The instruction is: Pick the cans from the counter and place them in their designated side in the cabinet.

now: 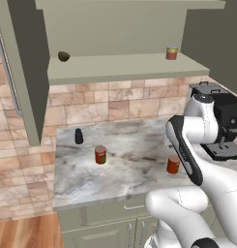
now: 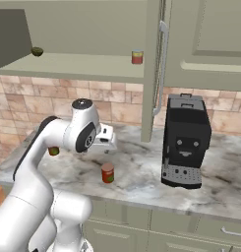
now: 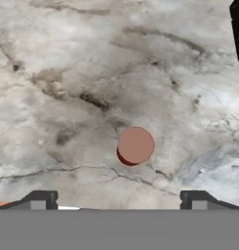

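We see a smooth marble-patterned worktop (image 1: 129,160) under a matt red-orange can (image 1: 173,164); behind the worktop, rough-looking stone tiles (image 1: 120,104); above it, a matt olive cabinet (image 1: 125,68).

Marble counter (image 1: 134,164) holds 2 cans (image 1: 100,155) (image 1: 173,164), black bottle (image 1: 79,136), coffee machine (image 2: 186,141).

The arm's forearm (image 1: 185,155) covers the right edge of the red can (image 1: 173,165). In the right base view the arm (image 2: 38,142) hides most of the other can (image 2: 54,151). The dark object (image 1: 63,56) on the cabinet shelf (image 1: 125,68) is too small to identify. The coffee machine (image 3: 238,29) is cut off at the hand view's right edge.
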Controlling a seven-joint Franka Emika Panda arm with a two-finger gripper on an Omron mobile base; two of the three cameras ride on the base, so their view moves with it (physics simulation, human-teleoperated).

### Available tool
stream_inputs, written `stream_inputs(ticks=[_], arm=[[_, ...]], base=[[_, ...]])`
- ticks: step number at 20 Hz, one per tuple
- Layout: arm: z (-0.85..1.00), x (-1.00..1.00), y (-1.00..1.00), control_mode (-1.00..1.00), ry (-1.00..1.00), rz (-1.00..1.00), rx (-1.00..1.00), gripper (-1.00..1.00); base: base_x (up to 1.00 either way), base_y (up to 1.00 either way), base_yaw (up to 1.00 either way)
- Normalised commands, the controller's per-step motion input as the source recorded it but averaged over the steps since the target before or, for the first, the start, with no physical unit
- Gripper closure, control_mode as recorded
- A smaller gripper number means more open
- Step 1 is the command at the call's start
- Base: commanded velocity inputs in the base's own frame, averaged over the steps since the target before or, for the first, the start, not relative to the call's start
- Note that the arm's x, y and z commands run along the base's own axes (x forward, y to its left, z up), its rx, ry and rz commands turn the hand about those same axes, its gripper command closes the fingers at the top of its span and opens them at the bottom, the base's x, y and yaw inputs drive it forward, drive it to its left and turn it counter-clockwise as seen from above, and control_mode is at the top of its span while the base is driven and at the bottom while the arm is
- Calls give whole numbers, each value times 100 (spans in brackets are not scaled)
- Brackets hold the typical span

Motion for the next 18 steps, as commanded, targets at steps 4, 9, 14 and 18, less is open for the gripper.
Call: stream_inputs(ticks=[4, 9, 14, 18], arm=[[-23, 0, -17, -100, 1, 0, -1, -100], [-24, 0, -8, -100, 2, 0, 0, -100], [-27, 0, -4, -100, 3, 0, 0, -100], [-26, 0, 0, -100, 5, 0, 0, -100]], base=[[0, 0, 0], [0, 0, 0], [0, 0, 0], [0, 0, 0]])
